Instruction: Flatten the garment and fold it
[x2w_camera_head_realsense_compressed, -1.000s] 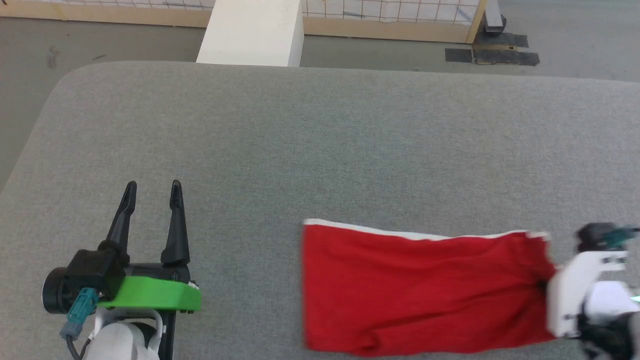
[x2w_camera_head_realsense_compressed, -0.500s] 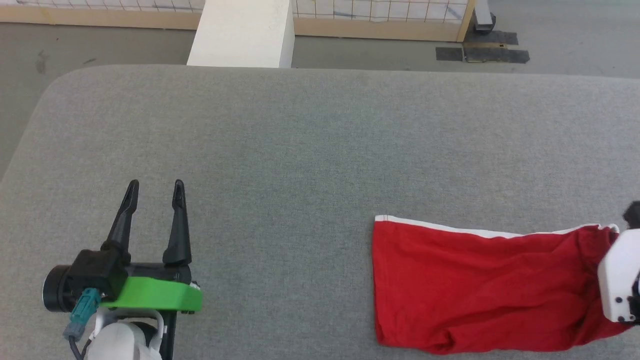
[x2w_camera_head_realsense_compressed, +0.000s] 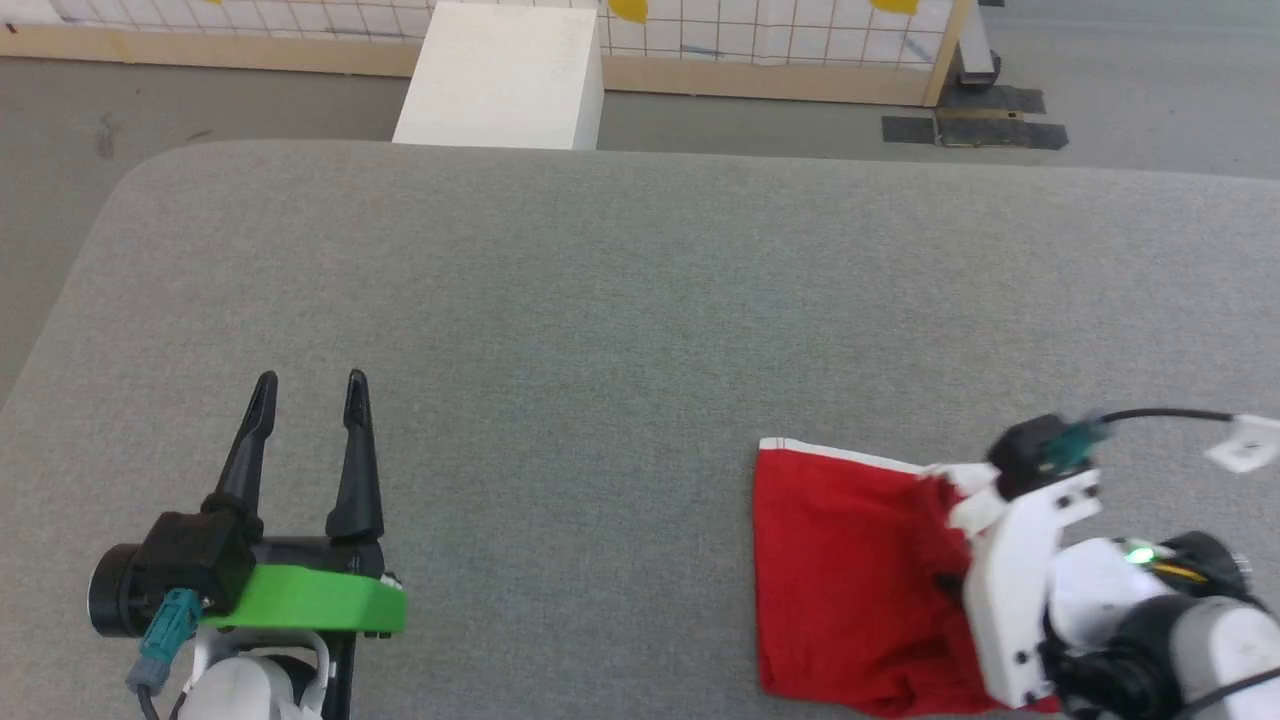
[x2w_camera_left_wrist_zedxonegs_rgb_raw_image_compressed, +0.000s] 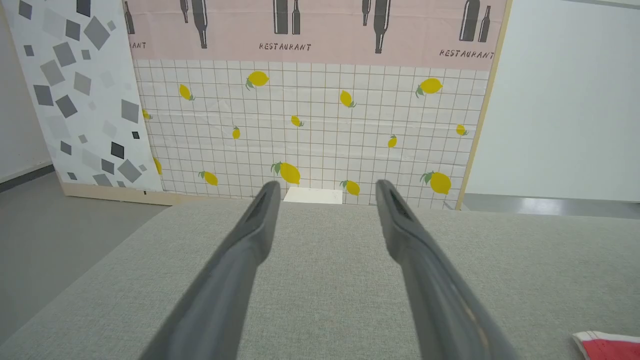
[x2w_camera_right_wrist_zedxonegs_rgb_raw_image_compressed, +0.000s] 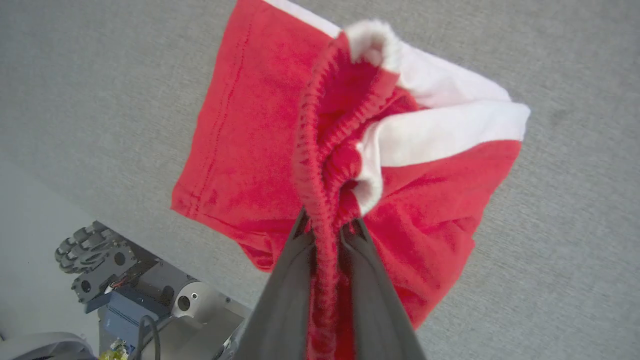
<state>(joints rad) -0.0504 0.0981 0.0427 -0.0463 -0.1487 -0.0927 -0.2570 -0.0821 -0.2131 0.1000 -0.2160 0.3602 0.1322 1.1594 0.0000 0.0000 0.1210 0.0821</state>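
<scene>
Operator notes, this moment.

Your right gripper (x2w_camera_right_wrist_zedxonegs_rgb_raw_image_compressed: 327, 231) is pinched on the garment (x2w_camera_head_realsense_compressed: 850, 560). In the right wrist view its two dark fingers (x2w_camera_right_wrist_zedxonegs_rgb_raw_image_compressed: 285, 295) are pressed close together, with a ribbed, gathered red edge running up between them. The cloth around that pinch is bunched and drawn up toward the camera. Two white trim patches (x2w_camera_right_wrist_zedxonegs_rgb_raw_image_compressed: 440, 132) are turned outward just beyond the fingertips.

The garment sits on the near right part of the grey fabric-covered table (x2w_camera_head_realsense_compressed: 600, 300). In the head view its left end lies flat on the surface, with a thin white band (x2w_camera_head_realsense_compressed: 830, 455) along the far edge. Its right end disappears under the white wrist bracket (x2w_camera_head_realsense_compressed: 1020, 590) of your right arm. You cannot tell from the head view how much cloth lies beneath that bracket.

Your left gripper (x2w_camera_head_realsense_compressed: 305, 385) is at the near left of the table, fingers spread, nothing between them, well apart from the garment. It is held well above the surface.

Beyond the far table edge stands a white block (x2w_camera_head_realsense_compressed: 500, 75) on the grey floor. Behind it is a gridded wall panel printed with lemons (x2w_camera_left_wrist_zedxonegs_rgb_raw_image_compressed: 310, 125). Part of the robot's wheeled base (x2w_camera_right_wrist_zedxonegs_rgb_raw_image_compressed: 125, 285) shows at the lower left of the right wrist view.
</scene>
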